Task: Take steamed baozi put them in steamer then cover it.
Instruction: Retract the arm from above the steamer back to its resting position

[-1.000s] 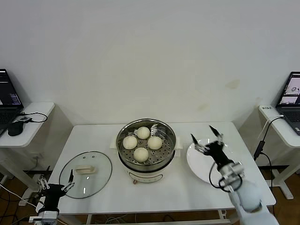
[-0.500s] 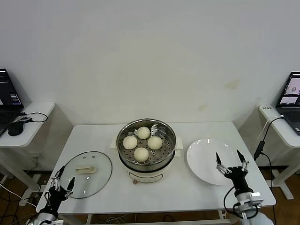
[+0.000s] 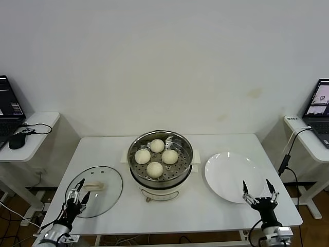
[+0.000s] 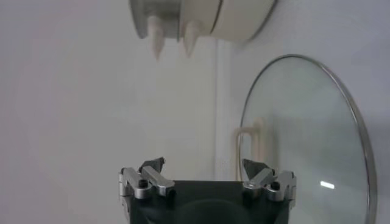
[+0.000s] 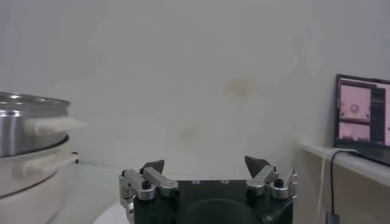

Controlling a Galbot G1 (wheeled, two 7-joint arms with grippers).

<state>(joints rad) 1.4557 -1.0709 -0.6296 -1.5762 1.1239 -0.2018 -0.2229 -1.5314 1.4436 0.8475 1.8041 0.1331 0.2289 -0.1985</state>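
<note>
Cover (image 3: 94, 191) flat on table, left gripper (image 3: 78, 195) wide open at its near edge, holding nothing

No text, label, brand, number or sign can be read anywhere. The laptop screens (image 3: 9, 100) at the far left and far right (image 3: 321, 99) show window contents, but nothing on them is legible.

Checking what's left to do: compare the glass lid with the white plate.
The glass lid is clear with a metal rim and a cream bar handle; the white plate is opaque and bare. The lid lies left of the steamer, the plate right. The left gripper hangs open over the lid's near edge; the right gripper hangs open by the plate's. Both lie flat and round on the table.
</note>
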